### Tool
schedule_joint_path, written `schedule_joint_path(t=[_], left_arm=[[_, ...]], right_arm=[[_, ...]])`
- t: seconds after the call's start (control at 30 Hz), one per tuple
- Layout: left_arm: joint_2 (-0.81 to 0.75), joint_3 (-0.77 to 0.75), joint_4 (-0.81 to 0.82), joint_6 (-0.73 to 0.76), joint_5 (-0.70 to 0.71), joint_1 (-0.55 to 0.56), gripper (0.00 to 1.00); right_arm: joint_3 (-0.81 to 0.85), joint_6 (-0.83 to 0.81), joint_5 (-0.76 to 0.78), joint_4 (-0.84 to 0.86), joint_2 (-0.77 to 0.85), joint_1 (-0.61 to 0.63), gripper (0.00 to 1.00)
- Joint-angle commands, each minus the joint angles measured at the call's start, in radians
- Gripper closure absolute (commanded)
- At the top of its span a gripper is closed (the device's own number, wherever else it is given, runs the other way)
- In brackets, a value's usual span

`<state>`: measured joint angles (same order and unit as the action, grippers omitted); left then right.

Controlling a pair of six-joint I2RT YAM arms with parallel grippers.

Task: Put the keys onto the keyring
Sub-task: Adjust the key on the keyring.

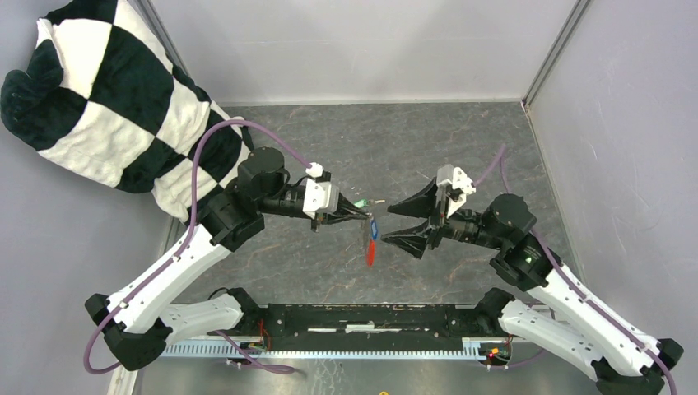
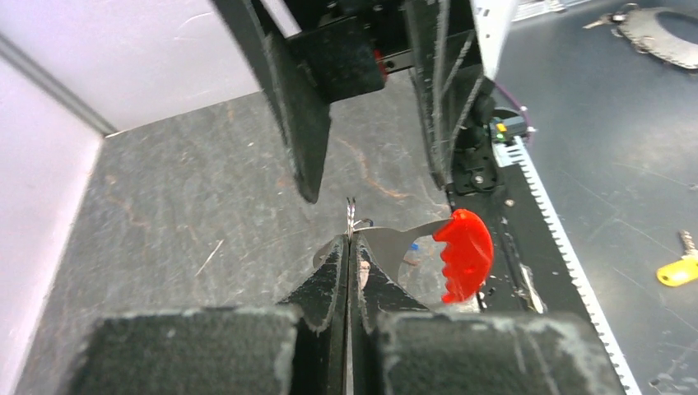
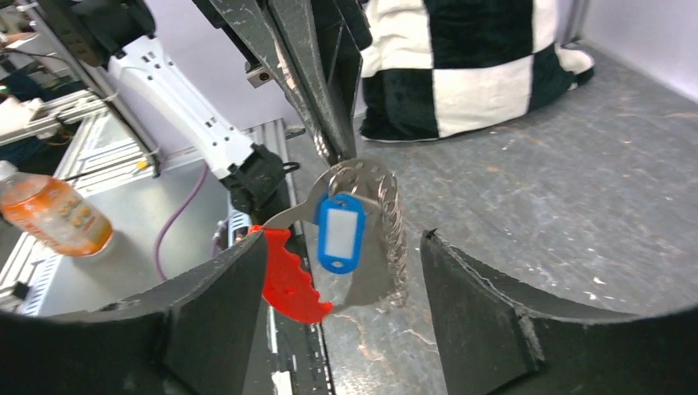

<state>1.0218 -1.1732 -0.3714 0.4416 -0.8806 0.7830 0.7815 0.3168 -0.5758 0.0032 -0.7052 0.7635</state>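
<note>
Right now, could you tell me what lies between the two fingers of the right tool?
Nothing: the keyring, held by the shut left tool, hangs just in front of the right fingertips, as the top view shows.

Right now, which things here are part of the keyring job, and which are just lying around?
Job: keyring, with blue tag and red piece, pinched in shut left fingers; open right fingers beside it.
Lying about: checkered cushion; orange bottle; yellow key off the table.

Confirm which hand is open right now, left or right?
The right hand: its jaws stand wide apart just short of the hanging keyring, holding nothing. The left hand is pinched shut on the keyring's thin ring.
</note>
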Motion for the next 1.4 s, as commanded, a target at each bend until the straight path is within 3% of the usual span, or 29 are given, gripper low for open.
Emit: schedule_joint_path(t=[0.0,0.1,0.13,0.47,0.73,0.97,1.1,1.27,1.37], left_arm=[[-0.010,0.000,0.110,-0.065,0.161,0.002,0.98],[-0.005,0.006,0.130,-0.095,0.236,0.002,0.98],[-0.002,0.008,0.136,-0.103,0.254,0.002,0.98],[0.013,0.003,0.156,-0.113,0.329,0.002,0.98],[0.030,0.006,0.169,-0.128,0.438,0.002,0.98],[0.036,0.000,0.175,-0.145,0.451,0.002,0.98],[0.032,-0.006,0.179,-0.162,0.423,0.002,0.98],[0.024,-0.002,0.170,-0.164,0.418,0.002,0.98],[0.021,0.000,0.159,-0.144,0.433,0.002,0.98]], right_arm=[[0.012,-0.085,0.124,-0.054,0.043,-0.001,0.21],[-0.009,-0.098,0.132,-0.031,0.049,0.000,0.04],[-0.012,-0.105,0.134,-0.026,0.049,0.000,0.02],[-0.022,-0.163,0.159,0.056,-0.032,0.034,0.02],[0.000,-0.218,0.426,0.037,-0.113,0.201,0.02],[0.004,-0.273,0.623,0.080,-0.245,0.217,0.02],[0.022,-0.296,0.699,0.122,-0.323,0.217,0.29],[0.012,-0.290,0.731,0.165,-0.337,0.214,0.50],[-0.015,-0.271,0.731,0.178,-0.294,0.215,0.75]])
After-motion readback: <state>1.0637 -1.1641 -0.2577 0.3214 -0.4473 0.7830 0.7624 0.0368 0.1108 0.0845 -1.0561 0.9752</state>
